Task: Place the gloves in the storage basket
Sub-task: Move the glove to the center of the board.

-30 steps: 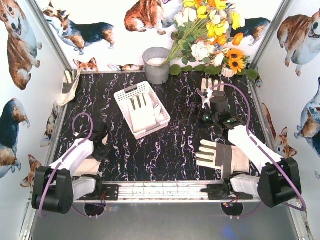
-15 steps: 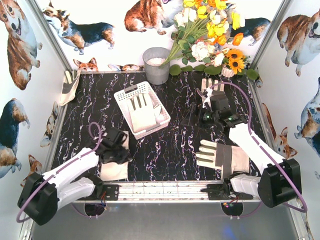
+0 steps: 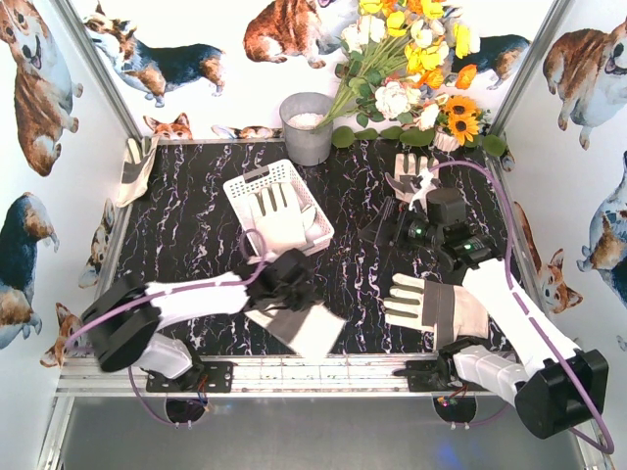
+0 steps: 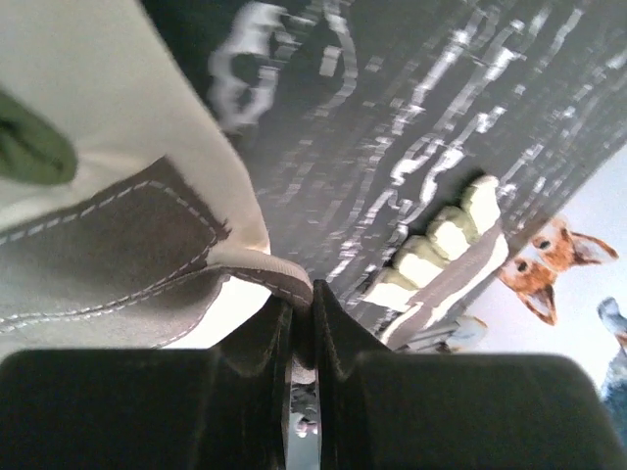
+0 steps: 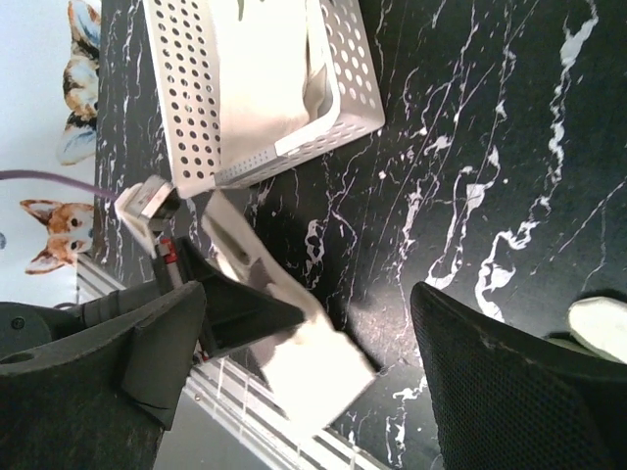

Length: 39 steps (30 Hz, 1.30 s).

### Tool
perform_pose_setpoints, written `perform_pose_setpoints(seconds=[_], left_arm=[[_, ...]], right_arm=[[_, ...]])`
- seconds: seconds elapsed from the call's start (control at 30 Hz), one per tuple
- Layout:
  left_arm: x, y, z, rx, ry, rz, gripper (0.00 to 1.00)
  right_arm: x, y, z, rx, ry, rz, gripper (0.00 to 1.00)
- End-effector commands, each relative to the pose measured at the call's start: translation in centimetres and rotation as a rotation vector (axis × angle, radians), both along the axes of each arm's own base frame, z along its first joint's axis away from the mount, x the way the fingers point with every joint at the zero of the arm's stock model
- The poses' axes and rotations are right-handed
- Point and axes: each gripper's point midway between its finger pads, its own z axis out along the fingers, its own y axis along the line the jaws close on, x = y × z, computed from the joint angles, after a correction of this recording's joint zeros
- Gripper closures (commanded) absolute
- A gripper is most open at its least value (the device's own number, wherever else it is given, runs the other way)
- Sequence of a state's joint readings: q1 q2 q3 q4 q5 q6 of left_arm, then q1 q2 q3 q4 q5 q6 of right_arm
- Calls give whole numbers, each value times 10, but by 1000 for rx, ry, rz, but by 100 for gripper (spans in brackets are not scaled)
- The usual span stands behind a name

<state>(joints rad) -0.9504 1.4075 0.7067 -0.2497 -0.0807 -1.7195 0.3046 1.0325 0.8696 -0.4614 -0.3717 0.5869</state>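
My left gripper (image 3: 291, 282) reaches across the front middle of the table, shut on the edge of a cream-and-grey glove (image 3: 302, 325) that hangs below it, just off the surface. In the left wrist view the fingertips (image 4: 280, 311) pinch the glove's grey hem (image 4: 127, 235). The white storage basket (image 3: 247, 188) lies behind it with one glove (image 3: 278, 217) inside. A second glove (image 3: 431, 304) lies flat at the front right, and a third glove (image 3: 409, 174) at the back right. My right gripper (image 3: 390, 227) hovers open and holds nothing, between those two gloves. Its wrist view looks down on the basket (image 5: 196, 117).
A grey metal bucket (image 3: 307, 127) stands at the back behind the basket, with a bunch of artificial flowers (image 3: 411, 69) to its right. Another glove (image 3: 133, 168) leans at the back left wall. Metal frame posts and dog-print walls close in the table.
My left arm has swung from the front left corner to the front middle, carrying its glove off the table. The right gripper has shifted slightly back and opened a little wider.
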Motion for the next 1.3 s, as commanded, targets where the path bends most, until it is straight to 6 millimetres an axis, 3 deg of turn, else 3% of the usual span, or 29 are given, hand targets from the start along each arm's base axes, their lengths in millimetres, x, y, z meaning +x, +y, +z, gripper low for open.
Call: perform_pose_setpoints(seconds=[0.0,0.03,0.1,0.2,0.27,0.37,0.57,0.67,0.7,0.73,0.83,1.0,1.13,1.27], left_arm=[[26,-59,47,-155,-136,-80,100],[28,-63,50,-154,-148,-97,100],[29,-65,54,-152,-174,-118,88],[31,-63,63,-164,-227,-133,58],[30,-59,67,-146,-260,-161,43],[28,-47,72,-76,-300,-208,33],[19,-4,61,86,-271,-270,31],[12,23,52,115,-257,-256,28],[16,25,54,91,-267,-246,27],[9,32,41,97,-240,-257,26],[11,46,26,43,-222,-245,27],[17,73,12,102,-233,-217,31],[13,83,-8,91,-206,-191,37],[8,78,-18,29,-200,-176,43]], right_arm=[[-8,7,-2,61,44,23,13],[-12,7,-5,64,57,26,13],[-15,5,-9,65,75,6,13],[-20,2,-17,64,95,-6,12],[-23,6,-17,76,101,18,12],[-25,12,-21,82,105,74,12],[-25,12,-41,-39,152,129,10],[-22,12,-63,-148,203,140,21],[-19,12,-68,-156,218,130,24],[-17,13,-69,-151,216,122,25],[-2,20,-84,-120,228,109,29],[19,28,-100,-106,273,159,33],[32,27,-117,-88,302,175,33],[33,34,-124,-55,328,224,35]])
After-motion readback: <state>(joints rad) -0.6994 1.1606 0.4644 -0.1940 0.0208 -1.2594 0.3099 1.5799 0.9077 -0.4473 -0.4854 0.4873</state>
